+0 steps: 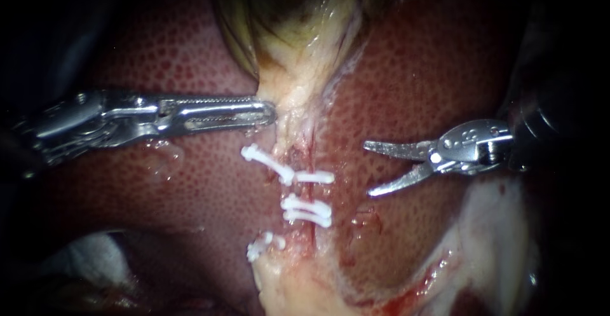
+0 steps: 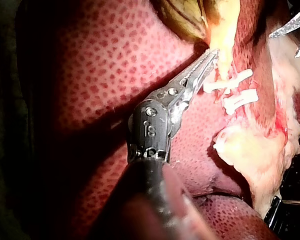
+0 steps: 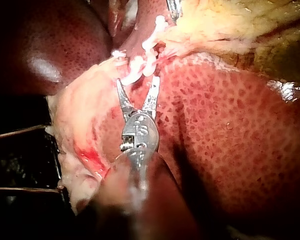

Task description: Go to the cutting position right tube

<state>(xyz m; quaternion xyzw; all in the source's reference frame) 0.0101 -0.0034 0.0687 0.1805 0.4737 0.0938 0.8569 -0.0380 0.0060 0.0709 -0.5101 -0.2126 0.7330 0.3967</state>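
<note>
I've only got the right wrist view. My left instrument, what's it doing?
Observer: In the endoscope view the left instrument has its jaws shut on the pale tissue just under the gallbladder.
Operator: Are my right jaws touching the clips yet?
Observer: No. The right instrument has its jaws open and apart from the clips, with bare liver between.

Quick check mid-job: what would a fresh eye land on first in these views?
The white clips stacked across the pale tissue at the centre of the endoscope view stand out first against the red speckled liver. Just to their right, the right instrument hangs with jaws open, tips pointing at the clips but clear of them. Opposite, the left instrument has its jaws shut on the pale tissue below the gallbladder.
</note>
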